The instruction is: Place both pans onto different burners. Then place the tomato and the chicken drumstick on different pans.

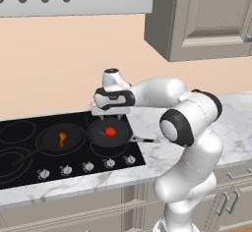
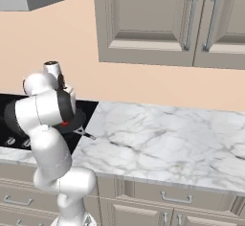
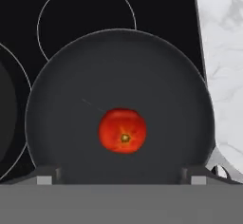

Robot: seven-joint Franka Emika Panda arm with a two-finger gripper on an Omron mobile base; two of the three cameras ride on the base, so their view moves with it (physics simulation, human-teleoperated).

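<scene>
The tool (image 3: 122,178), jaws wide and empty, hangs directly over the tomato (image 3: 122,129) lying mid-frame in its pan (image 3: 118,66).

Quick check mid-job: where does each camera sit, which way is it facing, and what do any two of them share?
Left base view: behind-left of the arm, facing the cooktop; arm and claw over the right pan.
Right base view: behind-right, facing the marble counter; arm at left.
Hand view: on the hand, looking down; open fingertips.
Shared: left base and hand views both show the tomato in that pan.
</scene>
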